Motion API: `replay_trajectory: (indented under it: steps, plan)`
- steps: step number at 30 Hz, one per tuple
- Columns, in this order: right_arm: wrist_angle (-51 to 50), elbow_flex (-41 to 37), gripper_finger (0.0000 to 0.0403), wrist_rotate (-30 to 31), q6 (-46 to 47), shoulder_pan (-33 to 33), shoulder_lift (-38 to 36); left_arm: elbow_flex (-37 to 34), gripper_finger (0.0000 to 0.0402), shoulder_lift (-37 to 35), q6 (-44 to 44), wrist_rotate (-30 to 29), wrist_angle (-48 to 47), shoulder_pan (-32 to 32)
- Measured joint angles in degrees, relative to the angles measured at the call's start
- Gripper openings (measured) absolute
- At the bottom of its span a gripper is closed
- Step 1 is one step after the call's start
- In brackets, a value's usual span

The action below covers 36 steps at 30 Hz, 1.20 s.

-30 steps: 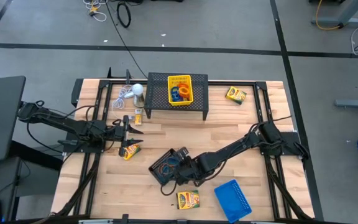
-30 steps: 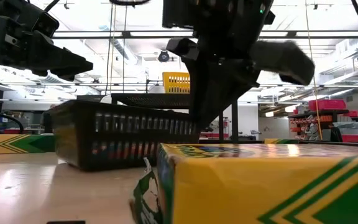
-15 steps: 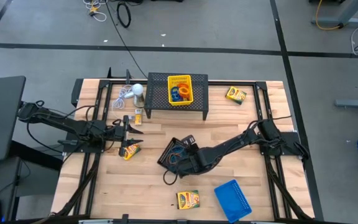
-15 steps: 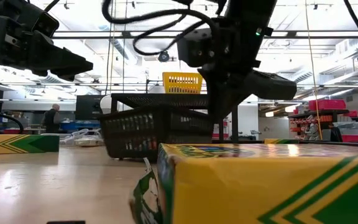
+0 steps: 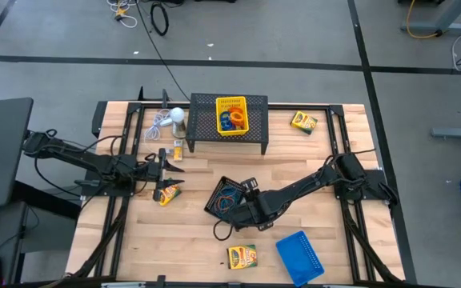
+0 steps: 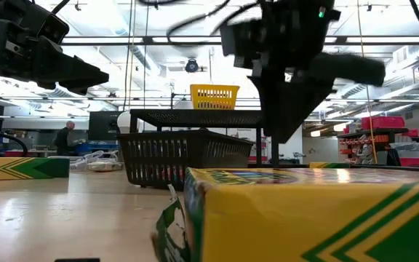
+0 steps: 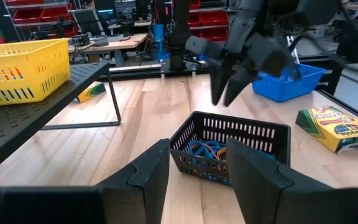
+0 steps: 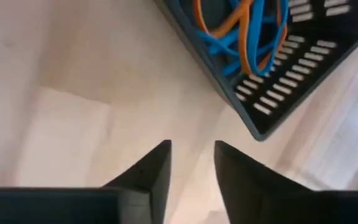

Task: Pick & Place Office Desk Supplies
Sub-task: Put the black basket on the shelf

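The black mesh tray (image 5: 229, 196) rests flat on its base at mid-table, holding blue and orange rubber bands (image 8: 247, 31). My right gripper (image 5: 245, 214) is open and hangs just near of the tray's near-right corner (image 8: 260, 127), touching nothing; the left wrist view shows it (image 7: 227, 93) above the tray (image 7: 229, 146). My left gripper (image 5: 163, 166) waits open near the left edge, above a crayon box (image 5: 169, 193). The yellow tray (image 5: 232, 114), with bands inside, sits on the black stand. The blue tray (image 5: 300, 254) lies near the near edge.
More crayon boxes lie at the far right (image 5: 303, 122), at the near edge (image 5: 242, 256) and by the stand (image 5: 178, 150). The large black mesh stand (image 5: 258, 132) and a white round object with cord (image 5: 176, 114) occupy the far side. A cable loop (image 5: 222, 232) on my right arm hangs near the tray.
My right gripper carried the black tray toward the far edge and a little right; the tray tipped up on the way and now sits flat. The gripper then moved to the right, clear of the tray. The left arm kept still.
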Motion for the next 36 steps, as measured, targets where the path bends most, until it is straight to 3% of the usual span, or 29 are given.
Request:
replay_trajectory:
  steps: [6, 16, 25, 36]
  plan:
    - [2.2, 5.1, 0.0182, -3.9, 5.2, 0.7, -0.4, 0.0, 0.0164, 0.0, 0.0, 0.0, 0.2, 0.0]
    - [19.1, 7.3, 0.0192, -22.2, 12.1, -3.9, 0.1, 0.0, 0.0164, 0.0, -0.5, 0.4, 0.9, 0.0]
    - [22.9, 7.3, 0.0192, -26.9, 14.2, -7.2, 1.5, 0.0, 0.0164, 0.0, -0.4, 0.4, 0.9, 0.0]
    - [25.3, 7.4, 0.0192, -26.5, 15.0, -5.7, 3.0, 0.0, 0.0164, 0.0, -0.4, 0.4, 0.8, 0.0]
